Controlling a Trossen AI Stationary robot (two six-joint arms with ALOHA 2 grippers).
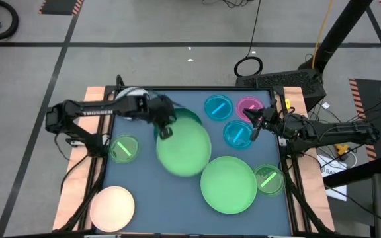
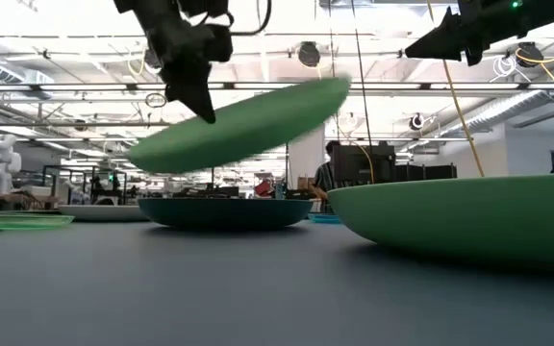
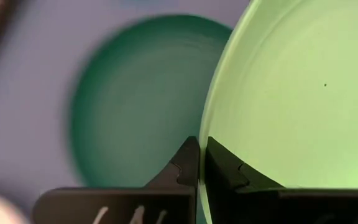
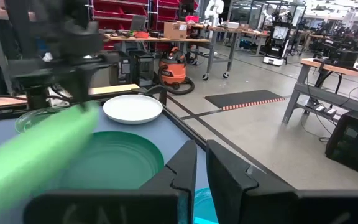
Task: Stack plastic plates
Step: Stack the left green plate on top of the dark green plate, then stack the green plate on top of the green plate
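My left gripper point(image 1: 166, 130) is shut on a large light green plate point(image 1: 185, 151), held in the air above a large dark green plate point(image 1: 192, 118) that rests on the table; the dark plate also shows in the left wrist view point(image 3: 135, 99). A second large light green plate point(image 1: 228, 184) lies at the near right. My right gripper point(image 1: 255, 129) hovers shut and empty above the small blue plates point(image 1: 237, 134); it also shows in the low view point(image 2: 429, 44). My left gripper pinches the light green plate's rim point(image 3: 205, 127) between its two fingers, one on the plate's upper face and one below it. The fingers come from above, slanting down. The plate is lifted clear and tilted in the low view point(image 2: 248, 120), the edge away from the fingers higher.
Small striped green plates lie at the left point(image 1: 124, 148) and near right point(image 1: 268, 179). A second blue plate point(image 1: 218, 108) and a pink one point(image 1: 249, 106) lie at the far right. A cream plate point(image 1: 112, 206) lies at the near left, a white plate point(image 4: 132, 109) at the far left.
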